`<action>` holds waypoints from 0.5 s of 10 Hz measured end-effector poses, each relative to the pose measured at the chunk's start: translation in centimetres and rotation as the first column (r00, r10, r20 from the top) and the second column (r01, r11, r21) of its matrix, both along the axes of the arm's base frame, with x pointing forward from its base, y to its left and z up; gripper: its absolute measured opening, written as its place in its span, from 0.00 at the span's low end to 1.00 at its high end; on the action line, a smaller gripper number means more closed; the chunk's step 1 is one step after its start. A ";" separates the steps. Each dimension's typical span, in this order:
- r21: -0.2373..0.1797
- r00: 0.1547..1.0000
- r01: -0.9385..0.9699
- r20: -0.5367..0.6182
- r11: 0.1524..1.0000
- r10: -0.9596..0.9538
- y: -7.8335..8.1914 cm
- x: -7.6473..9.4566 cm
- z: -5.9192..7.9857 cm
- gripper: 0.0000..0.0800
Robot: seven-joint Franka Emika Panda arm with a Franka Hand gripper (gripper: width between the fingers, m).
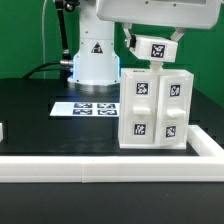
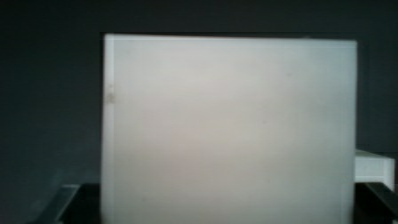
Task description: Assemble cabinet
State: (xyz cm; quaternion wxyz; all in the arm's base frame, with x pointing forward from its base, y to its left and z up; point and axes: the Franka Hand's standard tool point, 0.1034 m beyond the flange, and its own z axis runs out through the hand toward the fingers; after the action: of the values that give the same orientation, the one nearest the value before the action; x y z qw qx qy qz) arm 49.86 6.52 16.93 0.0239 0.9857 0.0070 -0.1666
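Note:
The cabinet (image 1: 154, 108) is a white box with black-and-white tags on its front. It stands upright on the black table at the exterior view's right, just behind the front rail. My gripper (image 1: 152, 60) is directly above it, with its fingers on a tagged white block above the top edge. In the wrist view the held block fills the middle as a plain white face. It spans the whole gap between my dark fingers (image 2: 71, 203), which lie against its two sides. The gripper (image 2: 222, 208) is shut on the white block.
The marker board (image 1: 90, 107) lies flat on the table to the left of the cabinet. A long low white rail (image 1: 90, 163) runs along the front and turns up the right side (image 1: 208, 140). The robot's base (image 1: 95, 55) stands behind. A small white piece (image 1: 3, 130) shows at the left edge.

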 end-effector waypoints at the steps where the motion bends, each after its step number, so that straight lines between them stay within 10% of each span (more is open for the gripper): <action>1: 0.000 1.000 0.000 0.000 1.000 0.000 0.0 0.0 0.0 0.71; 5: -0.001 1.000 -0.012 0.006 1.000 0.012 1.4 0.0 -0.3 0.71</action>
State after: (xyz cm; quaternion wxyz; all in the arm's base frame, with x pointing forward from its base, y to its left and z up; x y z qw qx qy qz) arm 49.87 7.93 16.62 0.0254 0.9862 0.0127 -0.1633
